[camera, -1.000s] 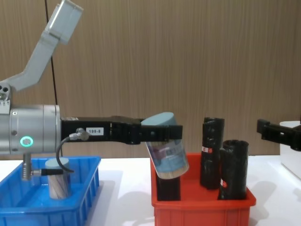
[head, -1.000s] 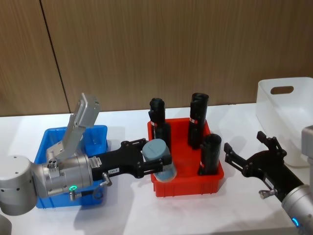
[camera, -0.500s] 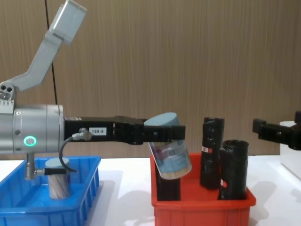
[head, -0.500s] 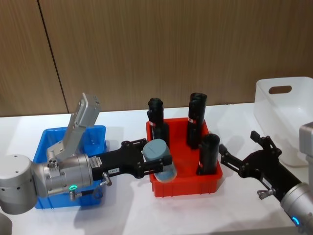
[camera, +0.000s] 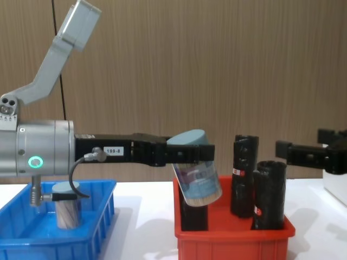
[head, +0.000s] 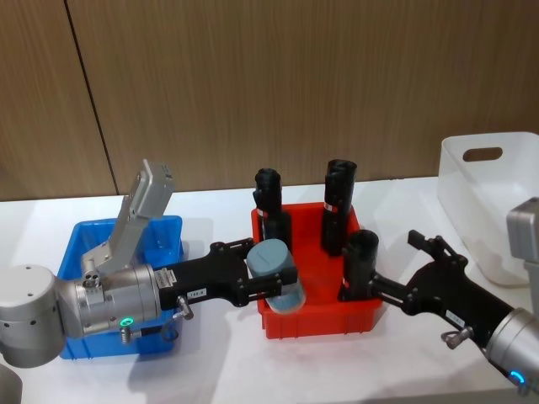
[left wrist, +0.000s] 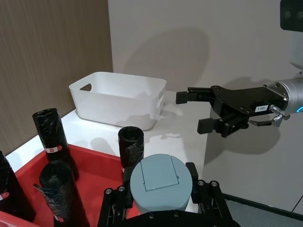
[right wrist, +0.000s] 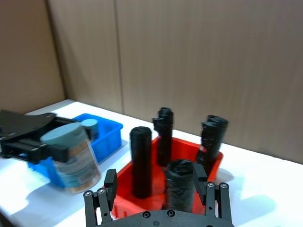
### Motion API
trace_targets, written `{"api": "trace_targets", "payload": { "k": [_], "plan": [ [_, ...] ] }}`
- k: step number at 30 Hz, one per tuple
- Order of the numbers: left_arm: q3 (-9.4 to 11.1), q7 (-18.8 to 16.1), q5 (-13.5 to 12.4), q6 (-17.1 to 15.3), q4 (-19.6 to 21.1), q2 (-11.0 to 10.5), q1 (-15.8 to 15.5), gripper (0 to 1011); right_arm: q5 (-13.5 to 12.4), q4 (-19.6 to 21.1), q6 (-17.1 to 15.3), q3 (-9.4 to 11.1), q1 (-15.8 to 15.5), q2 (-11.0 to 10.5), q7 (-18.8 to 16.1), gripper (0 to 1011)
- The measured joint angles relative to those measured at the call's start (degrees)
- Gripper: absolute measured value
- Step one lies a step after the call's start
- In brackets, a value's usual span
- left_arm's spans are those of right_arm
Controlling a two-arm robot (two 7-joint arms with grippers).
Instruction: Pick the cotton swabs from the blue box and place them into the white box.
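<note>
A cotton swabs tub (head: 274, 274) with a pale grey-blue lid hangs tilted over the front left part of the red bin, and my left gripper (head: 268, 278) is shut on it just below the lid. From the side, the tub (camera: 197, 177) leans with its lid up and left. A second cotton swabs tub (camera: 67, 206) stands in the blue box (head: 99, 225) on the left. My right gripper (head: 396, 261) is open, level with the red bin's right side, fingers pointing left toward the held tub. The white box (head: 497, 202) stands at the far right.
The red bin (head: 320, 317) sits between the two boxes and holds several tall black cylinders (head: 339, 202); one (head: 360, 263) stands right in front of my right gripper's fingers. The white table (head: 219, 370) and a brown wood wall lie behind.
My right gripper has moved left, toward the red bin and the held tub. My left gripper with the tub has stayed almost still.
</note>
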State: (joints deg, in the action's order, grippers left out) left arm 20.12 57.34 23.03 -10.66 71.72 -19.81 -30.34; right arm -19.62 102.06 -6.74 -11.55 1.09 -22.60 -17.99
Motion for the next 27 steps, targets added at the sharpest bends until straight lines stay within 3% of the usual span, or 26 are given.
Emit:
{"api": "trace_targets", "payload": {
  "k": [13,20,27],
  "plan": [
    [0.03,0.07,-0.04,0.02,-0.08,0.06,-0.07,660,0.57,-1.08,-3.33,-0.52,2.76,-1.26,-11.25,1002],
    [0.03,0.10,-0.04,0.02,-0.11,0.06,-0.09,660,2.39,-3.21,-4.84,-1.93,5.17,-0.41,-16.85,1002],
    [0.02,0.10,-0.03,0.02,-0.11,0.06,-0.10,660,4.21,-5.42,-5.50,-3.33,7.23,0.99,-19.82,1002]
  ]
}}
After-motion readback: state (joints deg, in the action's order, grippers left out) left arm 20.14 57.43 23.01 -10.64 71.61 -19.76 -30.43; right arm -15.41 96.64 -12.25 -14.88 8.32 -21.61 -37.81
